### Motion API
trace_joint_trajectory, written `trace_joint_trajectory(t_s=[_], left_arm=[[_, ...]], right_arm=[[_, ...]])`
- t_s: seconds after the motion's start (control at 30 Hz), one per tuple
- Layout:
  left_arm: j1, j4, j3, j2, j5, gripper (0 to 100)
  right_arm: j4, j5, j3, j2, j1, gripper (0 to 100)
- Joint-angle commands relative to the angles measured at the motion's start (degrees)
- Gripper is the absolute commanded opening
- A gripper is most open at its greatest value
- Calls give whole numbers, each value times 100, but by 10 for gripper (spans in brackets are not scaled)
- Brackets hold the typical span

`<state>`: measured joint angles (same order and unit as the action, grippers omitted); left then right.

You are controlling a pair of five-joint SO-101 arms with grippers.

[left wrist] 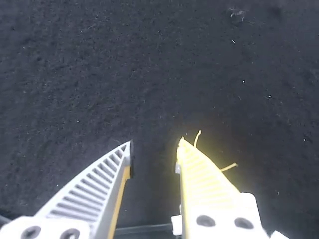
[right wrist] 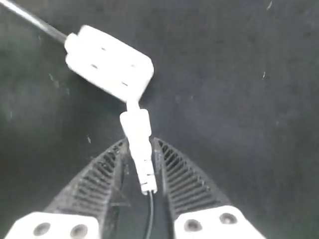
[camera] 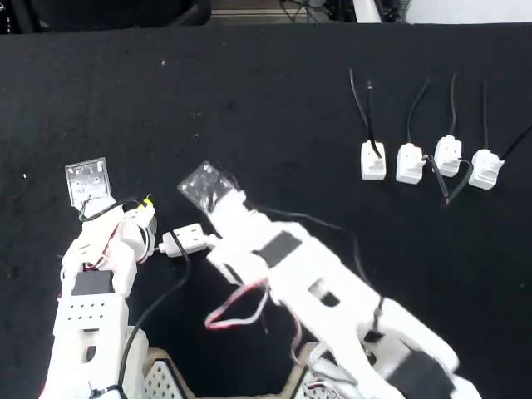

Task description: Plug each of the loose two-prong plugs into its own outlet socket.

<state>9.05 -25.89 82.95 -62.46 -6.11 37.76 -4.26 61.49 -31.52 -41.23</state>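
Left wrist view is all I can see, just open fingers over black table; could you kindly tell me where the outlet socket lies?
Observer: The outlet socket lies on the table between the two arms, close beside the left gripper.
Operator: Thanks; is the right gripper holding anything?
Observer: The right gripper holds a plug, its prongs at the socket's end.
Operator: Anything else out there?
Observer: A row of four white corded pieces sits at the right side of the high view.
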Motion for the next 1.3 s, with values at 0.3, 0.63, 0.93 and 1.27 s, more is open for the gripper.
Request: trace_joint_trajectory(t_s=[0.3, 0.63, 0.93, 1.27], left_arm=[[-277, 132, -198, -44, -35, 159], [-620, 141, -171, -44, -62, 159], [-848, 141, -154, -9, -35, 159], [-848, 141, -154, 9, -35, 159]], right_arm=[[-958, 0, 716, -919, -88, 11], [-1222, 44, 796, -971, -835, 11], [-2567, 35, 1393, -1007, -862, 11], [-2549, 44, 2237, -2914, -870, 11]])
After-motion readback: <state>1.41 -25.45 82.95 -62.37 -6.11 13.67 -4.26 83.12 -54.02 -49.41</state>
